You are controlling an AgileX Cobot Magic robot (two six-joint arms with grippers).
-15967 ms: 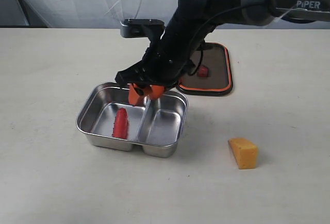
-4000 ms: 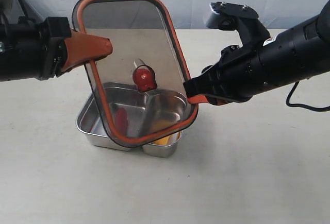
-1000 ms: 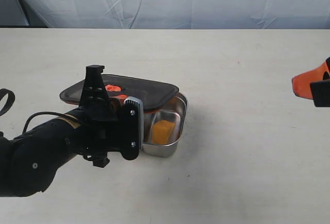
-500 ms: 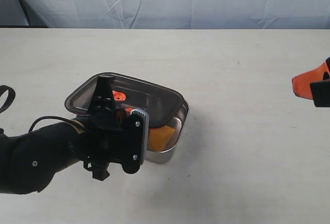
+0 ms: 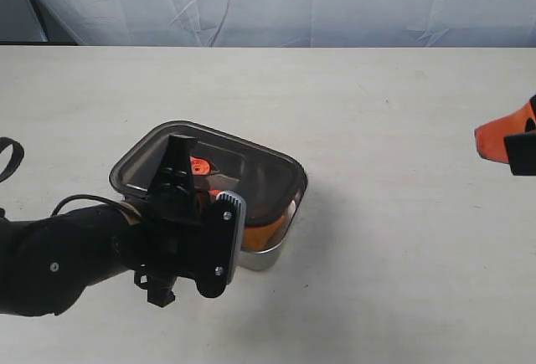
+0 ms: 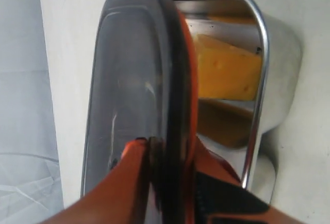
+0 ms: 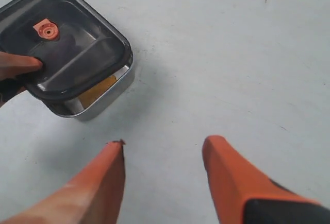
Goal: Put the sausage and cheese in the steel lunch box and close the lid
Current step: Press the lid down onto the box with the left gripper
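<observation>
1. My left end effector (image 6: 165, 152) pinches one long edge of the lid (image 5: 209, 171), a finger on each face.
2. My right end effector (image 7: 162, 157) hangs spread and empty, well apart from the steel lunch box (image 5: 270, 251).
3. The lid lies tilted over the box. A gap shows on the cheese side, so I judge it is not seated.
4. The cheese (image 6: 227, 72) sits in the end compartment, near the underside of the lid. The sausage is hidden under the smoky plastic, so I cannot confirm where it is.
5. I expect the lid to be light, stiff and smooth. The edge grip suits lowering it. Pressing near the orange tab (image 5: 199, 166) should seat it.
6. The box looks thin and light, and may slide on the surface (image 5: 402, 280) when pushed.
7. The tall cheese wedge could prop up the lid. My own left wrist blocks the exterior view of the near rim.
</observation>
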